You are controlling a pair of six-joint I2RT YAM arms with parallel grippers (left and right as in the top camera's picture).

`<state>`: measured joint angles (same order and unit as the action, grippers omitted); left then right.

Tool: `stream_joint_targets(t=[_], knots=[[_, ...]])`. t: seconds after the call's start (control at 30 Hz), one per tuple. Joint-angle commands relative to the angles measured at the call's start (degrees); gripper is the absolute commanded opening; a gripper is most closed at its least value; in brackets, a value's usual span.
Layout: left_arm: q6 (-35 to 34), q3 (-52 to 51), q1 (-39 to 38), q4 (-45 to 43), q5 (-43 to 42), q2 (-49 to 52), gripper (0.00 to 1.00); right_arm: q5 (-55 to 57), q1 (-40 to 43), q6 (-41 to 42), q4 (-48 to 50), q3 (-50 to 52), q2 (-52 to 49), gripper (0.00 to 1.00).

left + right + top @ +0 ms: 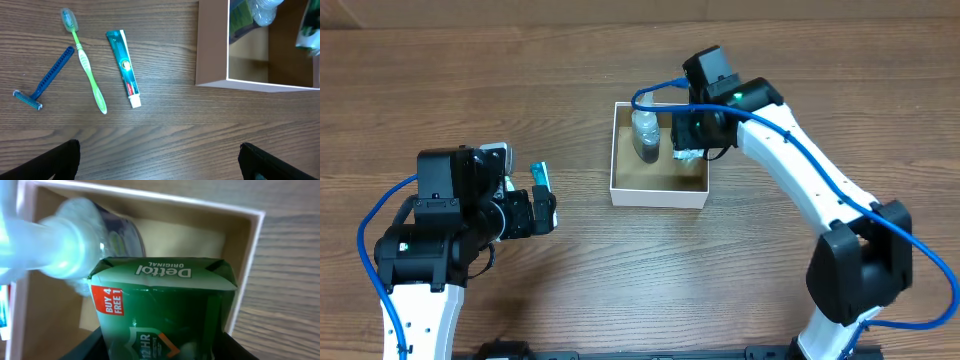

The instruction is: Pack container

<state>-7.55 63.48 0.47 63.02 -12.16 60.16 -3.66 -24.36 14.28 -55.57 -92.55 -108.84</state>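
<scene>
Cardboard container [658, 196]: light, thin walls bend; hold by rim. Right gripper [690, 152] above container, pinches green soap pack [160, 310], probably. Left gripper [548, 210] beside container, wide, empty.

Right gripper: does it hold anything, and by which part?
Yes. The right gripper holds a green Dettol pack by its wrist-side end, a finger on each side; its crimped far end is over the container.

Half my view is lost.
Overhead, my left arm [450, 215] covers the razor [50, 75] and toothbrush [88, 70], leaving only the toothpaste [540, 174] tip. The container [212, 45] runs off my left wrist view's top and right edges. At my right wrist the bottle [60, 250] blurs; the green soap pack [165, 310] is cropped below.
</scene>
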Motion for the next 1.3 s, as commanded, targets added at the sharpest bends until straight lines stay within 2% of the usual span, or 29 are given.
stream_joint_targets(t=[0.0,0.03,0.17,0.27,0.43,0.57,0.7,0.83,0.97,1.1,1.27], knots=[[0.2,1.5,-0.1,0.0,0.1,0.2,1.00,-0.8,0.1,-0.2,1.3,-0.5,1.4,0.76],[0.2,1.5,-0.1,0.0,0.1,0.2,1.00,-0.8,0.1,-0.2,1.4,-0.5,1.4,0.82],[0.2,1.5,-0.1,0.0,0.1,0.2,1.00,0.2,0.4,-0.2,1.7,-1.3,1.5,0.91],[0.2,1.5,-0.1,0.0,0.1,0.2,1.00,2.4,1.2,0.0,-1.9,-4.6,3.3,0.91],[0.2,1.5,-0.1,-0.3,0.3,0.2,1.00,14.5,4.5,7.0,-8.3,-6.7,13.9,0.93],[2.1,1.5,-0.5,0.6,-0.2,0.2,1.00,16.7,13.0,11.5,-13.3,-6.0,23.9,0.93],[1.7,1.6,-4.4,0.3,3.2,0.2,1.00,16.0,21.2,9.9,-18.5,-5.6,33.0,0.93],[-3.1,1.6,-11.3,-2.8,9.8,0.9,1.00,10.9,23.7,7.8,-19.6,4.2,42.5,0.93],[-7.8,1.6,-13.3,-5.7,11.1,5.7,1.00,7.8,23.7,7.8,-13.6,23.4,51.1,0.94],[-8.0,1.6,-13.2,-9.2,11.1,13.7,1.00,7.3,23.7,7.8,-12.5,32.5,51.7,0.99],[-14.4,1.6,-11.6,-12.8,9.4,25.7,1.00,7.4,23.7,7.7,-12.2,36.0,50.3,1.00]])
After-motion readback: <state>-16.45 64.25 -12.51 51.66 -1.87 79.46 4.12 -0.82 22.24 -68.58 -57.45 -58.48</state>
